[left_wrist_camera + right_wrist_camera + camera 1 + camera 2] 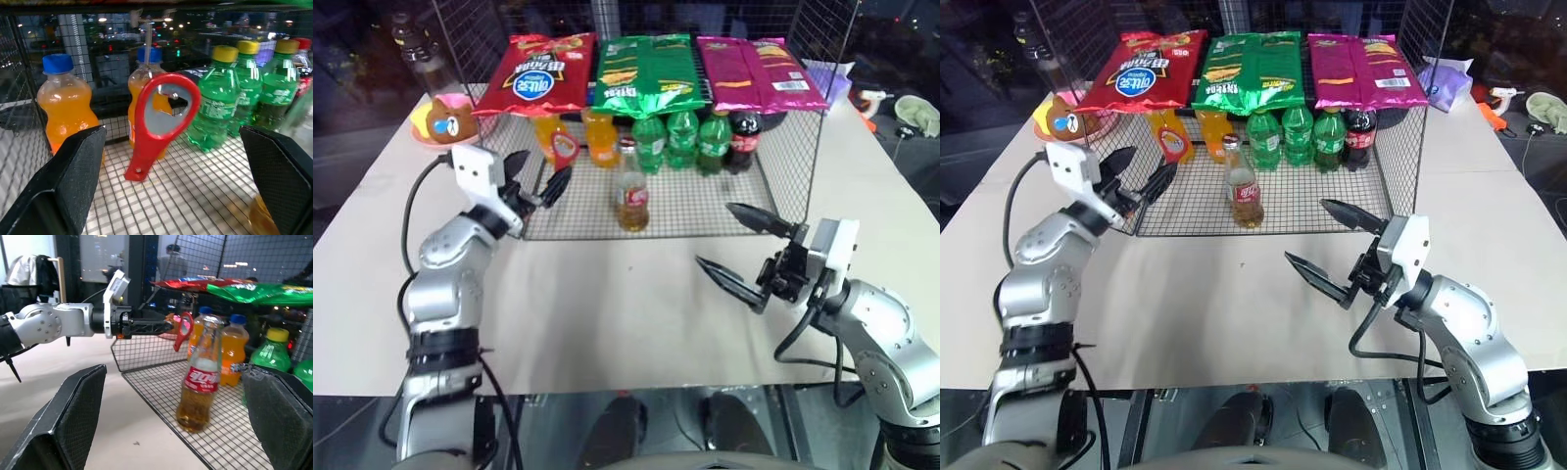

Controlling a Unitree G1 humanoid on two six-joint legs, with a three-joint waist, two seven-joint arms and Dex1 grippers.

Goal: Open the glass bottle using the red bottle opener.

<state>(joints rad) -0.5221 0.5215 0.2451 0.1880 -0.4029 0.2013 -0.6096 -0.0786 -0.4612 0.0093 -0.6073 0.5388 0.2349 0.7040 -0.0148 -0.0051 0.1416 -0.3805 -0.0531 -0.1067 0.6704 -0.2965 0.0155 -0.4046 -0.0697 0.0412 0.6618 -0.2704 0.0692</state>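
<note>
Two tools, both spread wide and empty: left tool [536,176] at the wire rack's [783,211] front corner, facing the red bottle opener [161,122] hanging inside; right tool [744,250] over the bench [607,313]. Risk: the hanging opener may swing off the fingers. Glass bottle [631,191]: upright at the rack's front, amber drink, red-and-white label, capped.
</note>
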